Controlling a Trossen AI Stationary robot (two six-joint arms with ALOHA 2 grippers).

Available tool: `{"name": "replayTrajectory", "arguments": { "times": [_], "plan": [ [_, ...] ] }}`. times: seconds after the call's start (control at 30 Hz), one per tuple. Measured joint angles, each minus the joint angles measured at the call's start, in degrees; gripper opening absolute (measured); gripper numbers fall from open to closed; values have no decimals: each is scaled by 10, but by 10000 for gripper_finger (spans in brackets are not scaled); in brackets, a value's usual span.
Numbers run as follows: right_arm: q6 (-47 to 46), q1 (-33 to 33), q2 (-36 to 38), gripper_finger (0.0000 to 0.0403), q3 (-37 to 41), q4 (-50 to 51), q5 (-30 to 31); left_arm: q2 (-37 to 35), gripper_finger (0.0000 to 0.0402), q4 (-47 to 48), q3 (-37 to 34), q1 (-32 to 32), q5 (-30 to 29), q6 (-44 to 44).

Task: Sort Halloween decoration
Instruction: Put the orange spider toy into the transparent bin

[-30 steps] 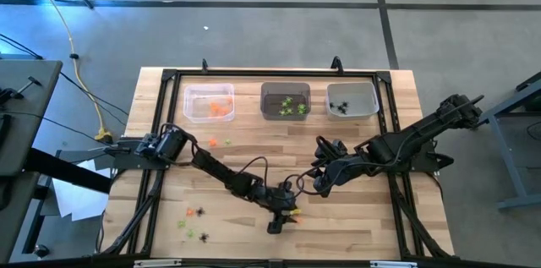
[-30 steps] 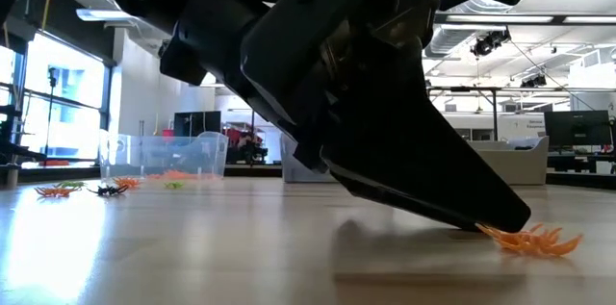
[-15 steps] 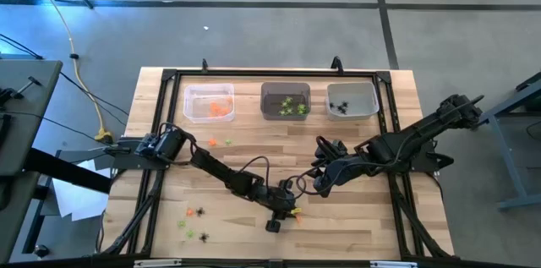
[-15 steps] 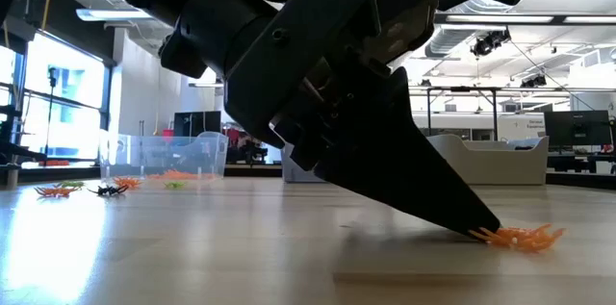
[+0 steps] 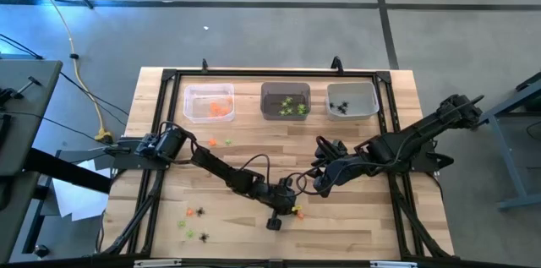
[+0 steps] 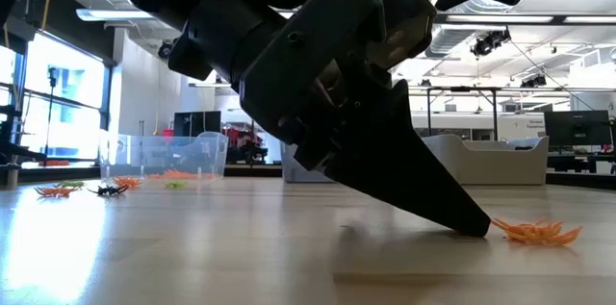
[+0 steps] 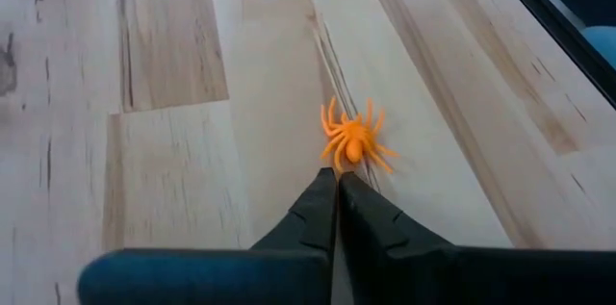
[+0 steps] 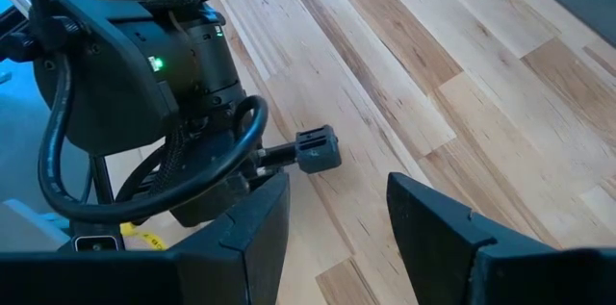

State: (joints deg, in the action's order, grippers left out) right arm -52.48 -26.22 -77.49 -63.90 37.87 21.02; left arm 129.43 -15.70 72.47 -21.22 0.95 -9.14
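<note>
- Lower left of the high view: a loose scatter of trinkets (image 5: 193,222) lies on the wooden table (image 5: 372,226), orange, lime-green and black ones near each other.
- Upper left of the table: a clear bin (image 5: 208,102) holds orange pieces; a couple more orange and green bits (image 5: 218,142) lie on the bare wood just below it.
- The left arm reaches from the table's left edge toward lower centre. The left gripper (image 7: 337,182) points down at the wood with its two fingers pressed tight together, and nothing is caught between them.
- The orange spider (image 7: 353,139) lies flat on the table right at those fingertips, touching or almost touching them but not held. In the low view it sits on the wood just beyond the tip (image 6: 539,233).
- Top centre: a darker bin (image 5: 285,101) holds lime-green pieces.
- Right of it: a pale bin (image 5: 352,99) holds black spiders.
- The right arm comes in from the right edge toward centre. The right gripper (image 8: 337,214) hangs above the wood with its fingers partly open and empty, just right of the left gripper.
</note>
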Motion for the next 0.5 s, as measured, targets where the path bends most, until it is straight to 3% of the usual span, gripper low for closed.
{"name": "replayTrajectory", "arguments": {
  "times": [0.5],
  "plan": [
    [0,0,0,171,0,0,0,-14,0,0,-3,-1,-2,-8]
  ]
}}
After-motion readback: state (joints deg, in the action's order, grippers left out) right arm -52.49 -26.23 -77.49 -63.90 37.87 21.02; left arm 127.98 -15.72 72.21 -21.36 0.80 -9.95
